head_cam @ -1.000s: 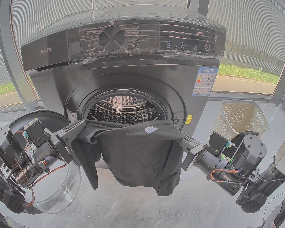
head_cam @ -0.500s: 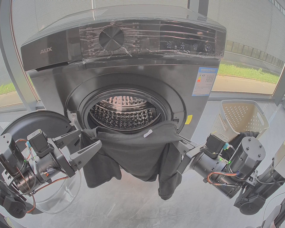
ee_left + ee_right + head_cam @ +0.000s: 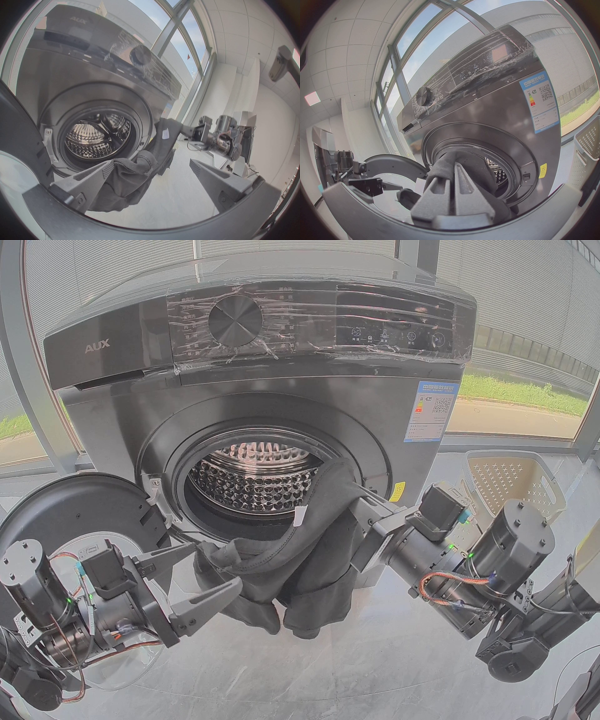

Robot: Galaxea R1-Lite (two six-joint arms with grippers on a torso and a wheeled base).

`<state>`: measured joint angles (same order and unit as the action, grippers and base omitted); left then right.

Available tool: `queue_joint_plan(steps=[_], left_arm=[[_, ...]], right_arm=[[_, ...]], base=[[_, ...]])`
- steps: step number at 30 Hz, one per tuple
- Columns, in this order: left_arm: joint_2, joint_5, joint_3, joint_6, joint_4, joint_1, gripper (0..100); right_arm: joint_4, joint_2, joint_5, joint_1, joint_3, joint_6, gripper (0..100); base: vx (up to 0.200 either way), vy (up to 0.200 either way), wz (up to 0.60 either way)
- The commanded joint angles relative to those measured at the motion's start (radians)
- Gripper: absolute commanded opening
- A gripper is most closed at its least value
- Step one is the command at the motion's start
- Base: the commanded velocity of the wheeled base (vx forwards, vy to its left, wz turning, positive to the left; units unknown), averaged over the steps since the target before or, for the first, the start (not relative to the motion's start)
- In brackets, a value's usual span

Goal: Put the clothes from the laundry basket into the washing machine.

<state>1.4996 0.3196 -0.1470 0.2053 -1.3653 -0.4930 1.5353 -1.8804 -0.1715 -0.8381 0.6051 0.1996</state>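
Head view: washing machine [image 3: 262, 396] stands ahead of both hands, its door [image 3: 81, 509] swung open beside the left hand [image 3: 215, 565], and the laundry basket [image 3: 509, 480] sits on the floor just behind the right hand [image 3: 369, 505]. Right hand is pinched shut on the top edge of the black garment [image 3: 294, 559], holding it against the rim of the drum mouth [image 3: 259, 480], the rest sagging down towards the left hand. Left hand is spread wide and gripping nothing; the garment's bunched lower end lies against one finger, below the drum mouth.
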Motion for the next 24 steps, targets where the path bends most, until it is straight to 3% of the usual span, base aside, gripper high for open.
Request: queue_joint_plan(steps=[1, 7, 15, 22, 24], left_arm=[[0.096, -0.001, -0.002, -0.032, 0.000, -0.021, 100], [0.188, 0.009, -0.039, -0.052, -0.005, -0.038, 100], [0.278, 0.001, -0.083, -0.052, -0.040, -0.096, 100], [0.415, -0.005, -0.124, -0.052, -0.178, -0.118, 100], [0.469, -0.014, -0.144, -0.075, -0.190, -0.122, 100]], right_arm=[[-0.001, -0.020, 0.006, -0.009, 0.031, -0.003, 0], [-0.001, -0.032, 0.006, -0.019, 0.041, -0.005, 0], [0.002, -0.082, 0.006, -0.039, 0.045, -0.008, 0], [0.000, -0.103, 0.004, -0.050, 0.070, -0.009, 0], [0.000, -0.106, 0.004, -0.059, 0.073, -0.011, 0]], base=[[0.000, 0.000, 0.00], [0.000, 0.000, 0.00], [0.000, 0.000, 0.00], [0.000, 0.000, 0.00], [0.000, 0.000, 0.00]])
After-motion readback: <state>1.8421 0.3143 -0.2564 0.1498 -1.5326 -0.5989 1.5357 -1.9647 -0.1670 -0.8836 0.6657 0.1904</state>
